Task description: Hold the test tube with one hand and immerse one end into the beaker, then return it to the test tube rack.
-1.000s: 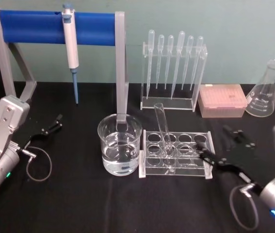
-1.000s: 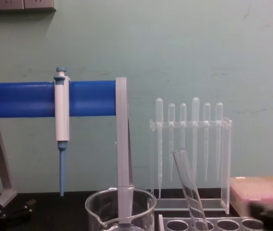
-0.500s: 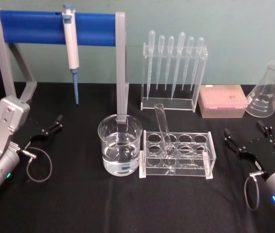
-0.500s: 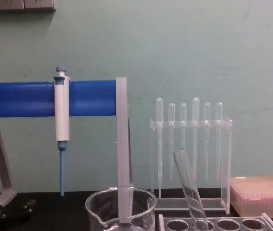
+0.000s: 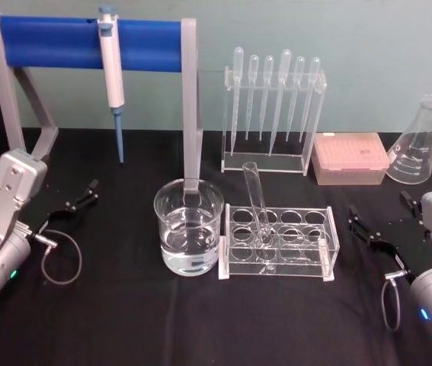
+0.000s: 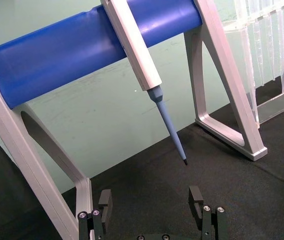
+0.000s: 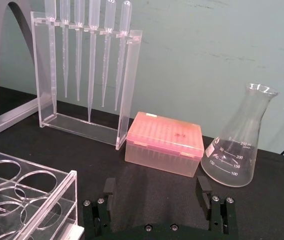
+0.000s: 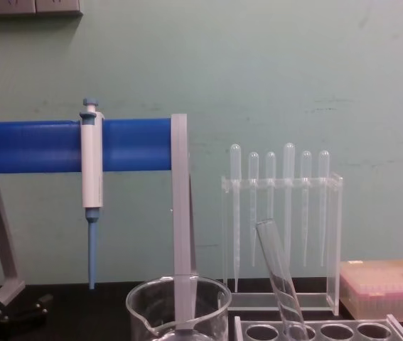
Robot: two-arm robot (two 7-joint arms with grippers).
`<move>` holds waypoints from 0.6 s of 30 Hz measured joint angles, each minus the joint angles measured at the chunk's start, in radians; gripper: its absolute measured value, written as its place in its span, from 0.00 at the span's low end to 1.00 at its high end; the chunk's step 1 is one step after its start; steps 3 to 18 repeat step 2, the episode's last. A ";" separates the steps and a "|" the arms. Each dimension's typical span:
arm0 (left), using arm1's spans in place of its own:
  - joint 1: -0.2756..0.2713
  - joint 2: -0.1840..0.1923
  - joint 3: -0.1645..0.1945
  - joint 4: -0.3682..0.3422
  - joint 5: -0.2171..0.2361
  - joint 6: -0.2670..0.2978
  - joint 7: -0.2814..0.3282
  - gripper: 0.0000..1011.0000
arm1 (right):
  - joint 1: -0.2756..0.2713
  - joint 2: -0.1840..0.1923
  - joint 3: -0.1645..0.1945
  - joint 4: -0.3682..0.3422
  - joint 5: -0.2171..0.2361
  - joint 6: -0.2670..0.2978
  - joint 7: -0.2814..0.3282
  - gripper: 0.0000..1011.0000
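Nearest me, my right end effector (image 5: pixel 374 230) rests low on the black counter (image 5: pixel 200 320), fingers spread wide and gripping nothing. My left end effector (image 5: pixel 81 200) sits parked at the far left, also spread apart and empty. The test tube (image 5: pixel 257 204) stands in the clear rack (image 5: pixel 278 242), to the left of the right end effector, its long axis nearly upright, leaning back and left. The right arm is nearer. The beaker (image 5: pixel 189 226), holding water, stands just left of the rack.

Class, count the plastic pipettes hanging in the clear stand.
6 pipettes hang side by side in the clear stand, behind the tube rack.
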 joint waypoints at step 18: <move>0.000 0.000 0.000 0.000 0.000 0.000 0.000 0.99 | 0.000 0.000 0.001 0.000 0.003 -0.001 0.002 0.99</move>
